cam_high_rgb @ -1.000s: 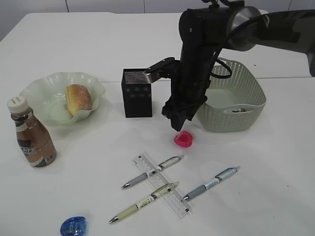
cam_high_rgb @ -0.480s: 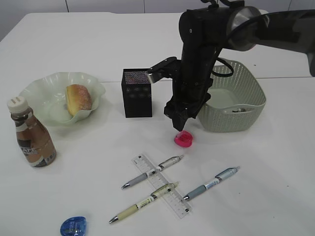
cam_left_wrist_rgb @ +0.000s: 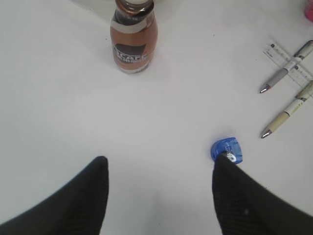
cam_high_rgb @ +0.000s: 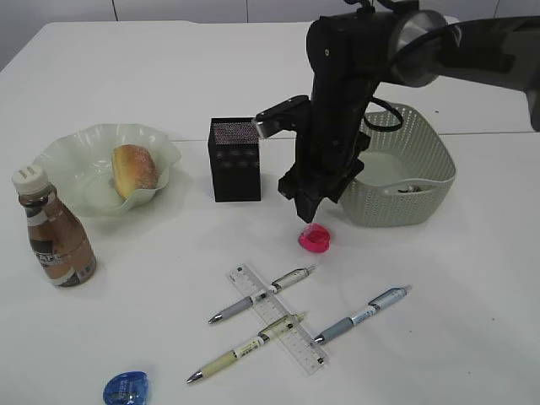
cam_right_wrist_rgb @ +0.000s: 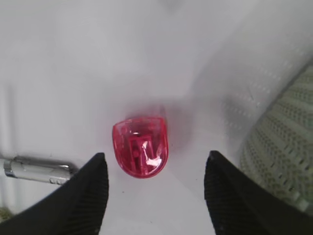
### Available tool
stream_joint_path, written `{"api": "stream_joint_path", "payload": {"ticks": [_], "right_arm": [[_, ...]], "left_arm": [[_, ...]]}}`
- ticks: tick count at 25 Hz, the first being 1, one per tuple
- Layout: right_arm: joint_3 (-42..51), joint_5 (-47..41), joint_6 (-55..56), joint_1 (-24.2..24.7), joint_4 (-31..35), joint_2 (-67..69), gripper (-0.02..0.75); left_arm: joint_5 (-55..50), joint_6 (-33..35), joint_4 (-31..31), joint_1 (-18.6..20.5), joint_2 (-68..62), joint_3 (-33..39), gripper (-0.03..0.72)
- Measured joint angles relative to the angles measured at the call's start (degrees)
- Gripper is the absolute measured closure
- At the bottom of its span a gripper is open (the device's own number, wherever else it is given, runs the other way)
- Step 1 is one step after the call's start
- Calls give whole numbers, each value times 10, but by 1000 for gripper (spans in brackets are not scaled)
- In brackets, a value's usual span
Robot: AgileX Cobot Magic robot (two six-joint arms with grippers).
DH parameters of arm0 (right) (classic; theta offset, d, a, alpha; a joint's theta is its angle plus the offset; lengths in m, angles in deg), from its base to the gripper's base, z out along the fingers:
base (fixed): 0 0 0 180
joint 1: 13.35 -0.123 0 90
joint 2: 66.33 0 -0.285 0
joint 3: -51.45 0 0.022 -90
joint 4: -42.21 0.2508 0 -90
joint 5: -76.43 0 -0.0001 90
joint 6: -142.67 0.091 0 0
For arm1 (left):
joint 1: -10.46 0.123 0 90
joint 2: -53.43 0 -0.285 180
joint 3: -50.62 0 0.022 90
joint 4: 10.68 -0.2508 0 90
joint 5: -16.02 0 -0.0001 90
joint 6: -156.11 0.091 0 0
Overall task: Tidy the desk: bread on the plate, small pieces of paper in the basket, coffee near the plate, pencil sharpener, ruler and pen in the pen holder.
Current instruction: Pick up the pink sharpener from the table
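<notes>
The plate (cam_high_rgb: 59,156) sits at the table's (cam_high_rgb: 472,278) left with the bread (cam_high_rgb: 133,170) in it and the coffee (cam_high_rgb: 52,229) just in front; the pen holder (cam_high_rgb: 234,160) stands to its right, and the basket (cam_high_rgb: 426,156) lies further right. One sharpener (cam_high_rgb: 314,238) lies in front, between holder and basket, under the right gripper (cam_high_rgb: 307,213). Nearer the front edge three pens (cam_high_rgb: 261,294) (cam_high_rgb: 246,347) (cam_high_rgb: 363,314) lie, two of them across the ruler (cam_high_rgb: 278,319), and a second sharpener (cam_high_rgb: 125,388) lies at the front left.

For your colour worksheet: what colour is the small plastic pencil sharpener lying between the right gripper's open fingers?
Translucent pink-red pencil sharpener; the right wrist view shows it best.
</notes>
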Motion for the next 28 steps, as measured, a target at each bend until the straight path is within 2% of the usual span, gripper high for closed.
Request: {"api": "stream_joint_path", "payload": {"ticks": [13, 28], "right_arm": [[-5, -1, 66, 0, -31, 0, 279], [-5, 2, 70, -3, -32, -35, 280]], "left_arm": [[0, 0, 0, 0, 0, 0, 200], [0, 0, 0, 0, 0, 0, 200]]}}
